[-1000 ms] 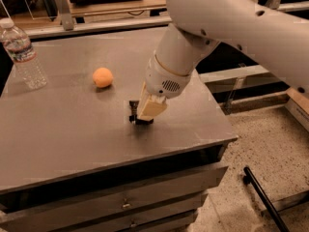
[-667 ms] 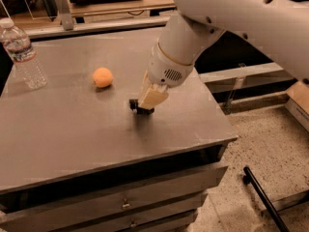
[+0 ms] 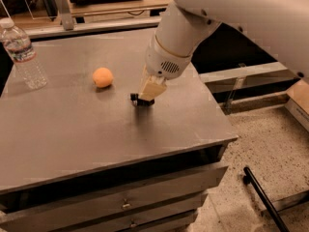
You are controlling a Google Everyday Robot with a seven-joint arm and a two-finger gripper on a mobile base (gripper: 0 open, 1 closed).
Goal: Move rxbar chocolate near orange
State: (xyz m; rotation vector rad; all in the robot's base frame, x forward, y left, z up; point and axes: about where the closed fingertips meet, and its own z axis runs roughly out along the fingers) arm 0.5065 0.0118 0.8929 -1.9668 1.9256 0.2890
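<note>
Camera view: the gripper (image 3: 141, 99) is a little above the table (image 3: 72, 129), near the orange (image 3: 103, 77) and to its right. It is closed; whether it is holding anything, I cannot tell. A dark bit sits at its tip, perhaps the bar. A bottle (image 3: 21, 54) stands far left.

**No Legible Text on the Tabletop**

The water bottle (image 3: 21, 52), standing at the far left of the grey table (image 3: 72, 139), wears a label band whose print cannot be read; the white arm (image 3: 231, 13) carries no readable mark or number; the gripper (image 3: 142, 100) (raised a little above the tabletop, just right of the orange (image 3: 103, 77)) shows no lettering either.
</note>
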